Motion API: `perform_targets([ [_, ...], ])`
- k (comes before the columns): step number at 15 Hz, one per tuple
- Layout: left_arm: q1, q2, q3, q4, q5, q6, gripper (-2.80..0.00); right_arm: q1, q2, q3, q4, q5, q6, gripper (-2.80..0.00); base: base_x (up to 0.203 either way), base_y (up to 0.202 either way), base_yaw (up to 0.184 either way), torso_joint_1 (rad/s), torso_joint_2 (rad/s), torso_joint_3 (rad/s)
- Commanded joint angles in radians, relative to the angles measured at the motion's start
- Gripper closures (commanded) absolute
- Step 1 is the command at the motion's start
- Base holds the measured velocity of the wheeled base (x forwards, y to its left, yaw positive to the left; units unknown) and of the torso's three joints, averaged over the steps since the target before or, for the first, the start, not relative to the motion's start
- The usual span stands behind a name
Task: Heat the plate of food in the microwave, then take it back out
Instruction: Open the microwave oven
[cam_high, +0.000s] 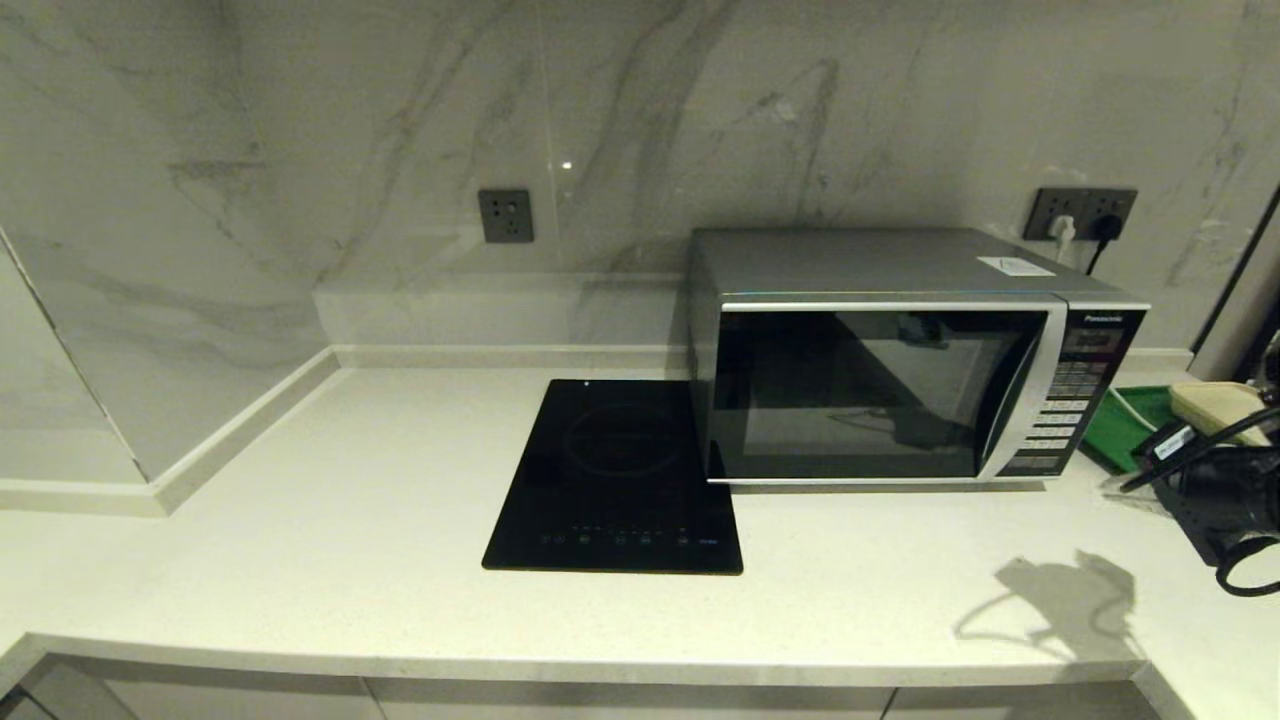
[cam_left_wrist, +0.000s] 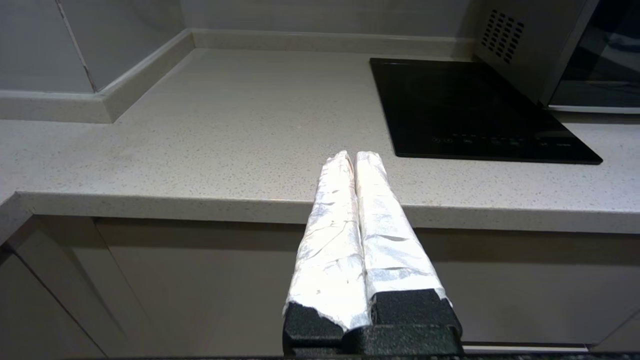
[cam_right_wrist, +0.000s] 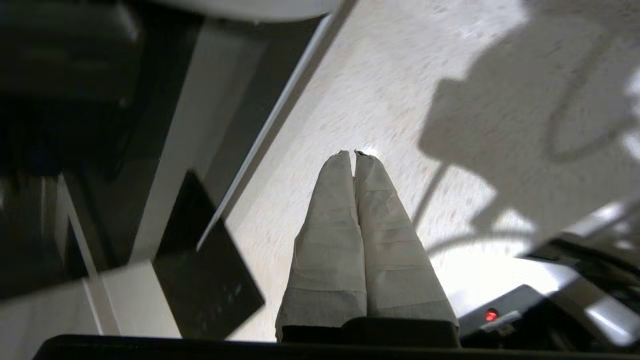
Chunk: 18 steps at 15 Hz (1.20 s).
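The microwave (cam_high: 880, 390) stands at the back right of the counter with its dark glass door closed; its vented side (cam_left_wrist: 505, 35) shows in the left wrist view. The plate of food is out of view. My left gripper (cam_left_wrist: 354, 156) is shut and empty, hanging in front of the counter's front edge, left of the cooktop. My right gripper (cam_right_wrist: 352, 154) is shut and empty above bare counter in front of the microwave. In the head view only the right arm's black body (cam_high: 1220, 490) shows, at the right edge.
A flat black induction cooktop (cam_high: 615, 480) lies just left of the microwave. A green tray (cam_high: 1125, 425) and a cream tray (cam_high: 1215, 405) sit right of the microwave. Marble walls close the back and left. Wall sockets (cam_high: 505, 215) sit above the counter.
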Motion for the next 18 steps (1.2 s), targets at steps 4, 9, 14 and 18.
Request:
perform_targets([
  [4, 0.001, -0.001, 0.000, -0.001, 0.000, -0.001, 0.00, -0.056, 0.339, 0.016, -0.266, 0.011, 0.066, 0.00, 0.000, 0.000, 0.000, 0.000, 0.00, 0.000],
  [9, -0.001, -0.001, 0.000, -0.001, 0.000, -0.001, 0.00, -0.070, 0.519, 0.014, -0.565, 0.011, 0.144, 0.00, 0.000, 0.000, 0.000, 0.000, 0.00, 0.000],
  [14, 0.001, 0.000, 0.000, -0.001, 0.000, -0.001, 0.00, -0.091, 0.556, 0.013, -0.724, 0.109, 0.230, 0.00, 0.000, 0.000, 0.000, 0.000, 0.00, 0.000],
  [18, -0.001, -0.001, 0.000, -0.001, 0.000, -0.001, 0.00, -0.094, 0.574, -0.018, -0.758, 0.127, 0.246, 0.00, 0.000, 0.000, 0.000, 0.000, 0.00, 0.000],
])
